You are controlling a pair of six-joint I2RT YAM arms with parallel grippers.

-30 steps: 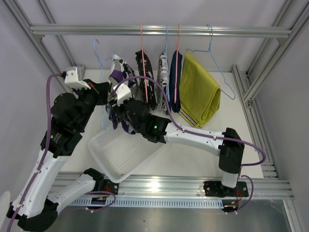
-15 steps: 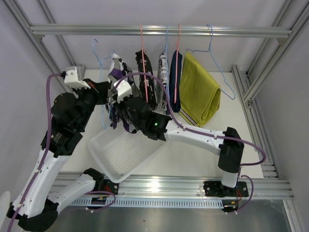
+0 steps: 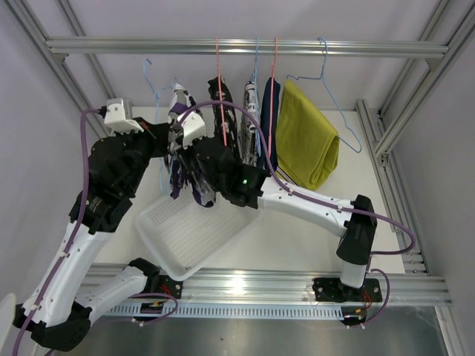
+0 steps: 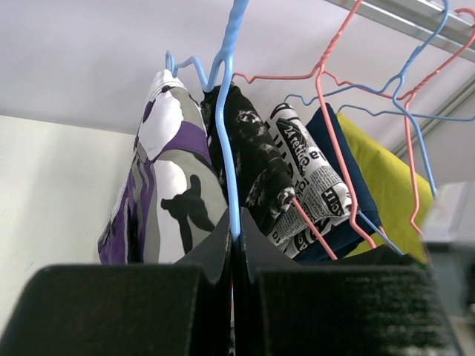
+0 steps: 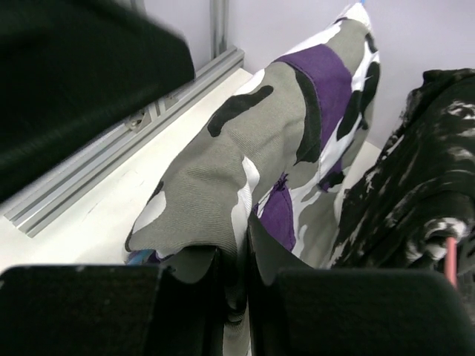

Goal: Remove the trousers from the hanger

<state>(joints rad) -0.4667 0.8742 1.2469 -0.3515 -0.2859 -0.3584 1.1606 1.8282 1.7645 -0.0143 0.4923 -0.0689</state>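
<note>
So the purple-grey-white camo trousers [image 5: 297, 133] are still draped over the blue hanger [image 4: 226, 111] held off the rail by the left gripper, with the other four pairs [image 3: 297, 133] hanging off to their right. What's new: a second ago the right gripper [image 5: 245, 245] was about half open around the middle of the cloth, and now it has clamped down, so there's a fold of camo fabric pinched tight between its fingers. The right arm has also crept up a bit. The left gripper [image 4: 236, 230] hasn't changed, it stays clenched on the blue hanger wire just left of the trousers, holding it steady. I'd say the grab is done and the next bit is dragging the cloth off the bar, probably toward the white basket [image 3: 178, 237] sitting on the table right underneath. Nothing has slid off the hanger yet as far as I can tell.
</note>
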